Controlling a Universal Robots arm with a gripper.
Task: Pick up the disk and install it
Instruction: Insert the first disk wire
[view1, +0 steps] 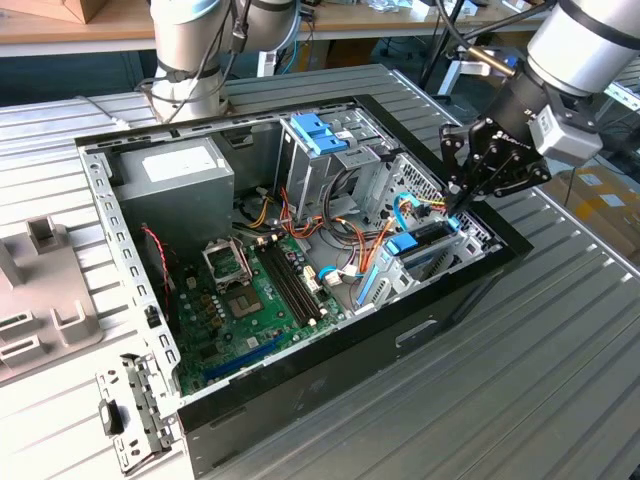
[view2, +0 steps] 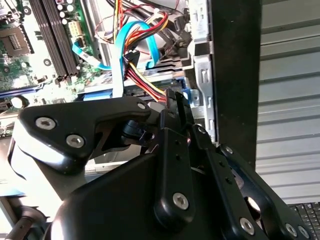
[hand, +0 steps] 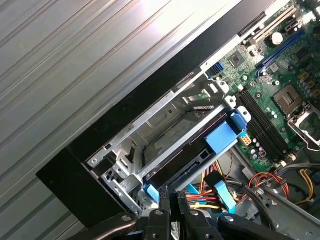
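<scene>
The disk (view1: 428, 240) sits on edge inside the grey metal drive cage (view1: 470, 235) at the exterior view's right corner of the open computer case. Its blue plastic bracket (view1: 402, 243) faces the motherboard. In the first wrist view the disk (hand: 185, 155) is a dark slab lying in the cage with the blue bracket (hand: 220, 137) at its inner end. My gripper (view1: 456, 205) hangs just above the disk's outer end, fingers drawn together with something thin between them. Those fingertips (hand: 162, 207) rest by a small blue corner of the bracket. In the second wrist view the gripper (view2: 176, 97) points down beside coloured cables.
A grey power-supply box (view1: 175, 175) fills the case's far corner. An upper cage with light-blue latch tabs (view1: 320, 135) stands behind the motherboard (view1: 250, 290). Orange and blue cables (view1: 385, 235) run beside the disk. A loose metal bracket (view1: 130, 415) lies on the ribbed table.
</scene>
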